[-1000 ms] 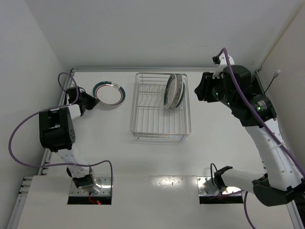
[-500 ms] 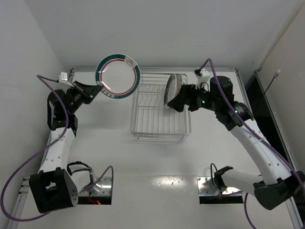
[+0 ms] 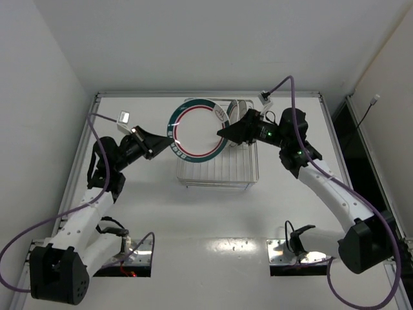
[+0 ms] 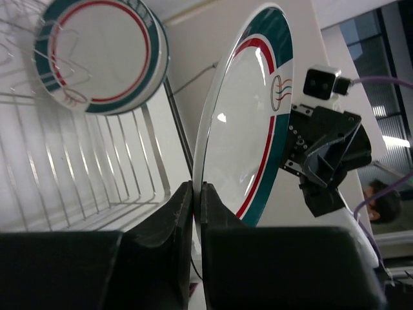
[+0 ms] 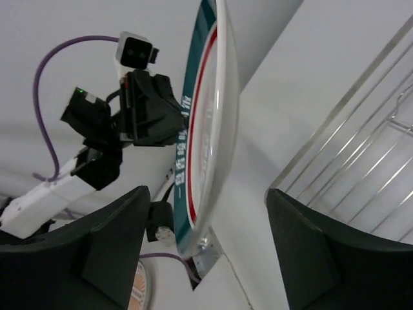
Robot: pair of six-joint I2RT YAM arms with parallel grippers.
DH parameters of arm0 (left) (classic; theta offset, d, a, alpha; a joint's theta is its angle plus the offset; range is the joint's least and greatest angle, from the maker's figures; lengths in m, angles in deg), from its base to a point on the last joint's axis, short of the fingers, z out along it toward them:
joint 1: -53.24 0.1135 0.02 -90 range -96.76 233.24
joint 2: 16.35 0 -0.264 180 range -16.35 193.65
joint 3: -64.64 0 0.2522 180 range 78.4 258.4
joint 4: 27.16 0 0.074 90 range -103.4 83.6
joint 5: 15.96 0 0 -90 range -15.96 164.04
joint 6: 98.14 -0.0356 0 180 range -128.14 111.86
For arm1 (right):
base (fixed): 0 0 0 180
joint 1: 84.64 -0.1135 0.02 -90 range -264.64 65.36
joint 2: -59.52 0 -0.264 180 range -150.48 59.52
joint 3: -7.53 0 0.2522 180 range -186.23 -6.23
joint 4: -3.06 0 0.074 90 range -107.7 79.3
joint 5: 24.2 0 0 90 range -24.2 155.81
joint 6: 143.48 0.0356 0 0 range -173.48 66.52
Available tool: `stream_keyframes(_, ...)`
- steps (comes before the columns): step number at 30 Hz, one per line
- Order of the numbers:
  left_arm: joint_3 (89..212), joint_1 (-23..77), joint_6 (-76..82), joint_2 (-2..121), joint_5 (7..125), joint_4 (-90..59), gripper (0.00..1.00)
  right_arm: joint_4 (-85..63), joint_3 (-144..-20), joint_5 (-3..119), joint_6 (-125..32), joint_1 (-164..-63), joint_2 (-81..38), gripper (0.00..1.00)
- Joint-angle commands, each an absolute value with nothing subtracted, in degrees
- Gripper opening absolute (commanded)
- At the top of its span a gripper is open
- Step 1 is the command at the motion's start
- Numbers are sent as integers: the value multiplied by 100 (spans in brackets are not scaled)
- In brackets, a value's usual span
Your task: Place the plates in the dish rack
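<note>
**Plate shifted from the far-left corner to above the rack**

Moved since half a second ago: the held plate [image 3: 199, 129] has travelled right from above the far-left part of the worktop [image 3: 193, 219] to a spot over the left half of the dish rack, and the right arm has reached in towards it.

1. Worktop: white, carrying the rack near its far middle.
2. Dish rack [image 3: 219, 174]: silver wire basket, standing flat on the worktop; the raised plate hides its far-left part in the top view.
3. Held plate: white, teal rim, thin red ring. Lifted clear of the rack, its face tipped towards the overhead camera.
4. Racked plate [image 4: 100, 55]: same teal-and-red pattern, standing upright among the wires at the rack's far right. Whether more stand behind it cannot be told.
5. Left pincer [image 4: 197, 194]: clenched on the held plate's left rim, the rim squeezed between both fingers.
6. Right pincer [image 3: 222, 132]: released, fingers spread wide at the held plate's right edge; the right wrist view shows the rim between them with gaps on both sides.
</note>
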State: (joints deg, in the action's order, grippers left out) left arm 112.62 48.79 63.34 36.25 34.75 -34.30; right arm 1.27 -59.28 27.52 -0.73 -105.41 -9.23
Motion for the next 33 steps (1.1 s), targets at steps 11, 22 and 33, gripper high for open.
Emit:
stream_keyframes(11, 13362, 3979, 4217, 4184, 4928, -705, 77, -2106, -7195, 4538, -1162, -10467, -923, 0)
stream_keyframes(22, 14336, 4032, 2236, 4237, 8369, 2229, 84, -3846, -9630, 9416, -2746, -11408, -2633, 0)
stream_keyframes(33, 12869, 4393, 1674, 3464, 8819, 1675, 84, -4524, -11363, 10079, -3256, -11584, -4551, 0)
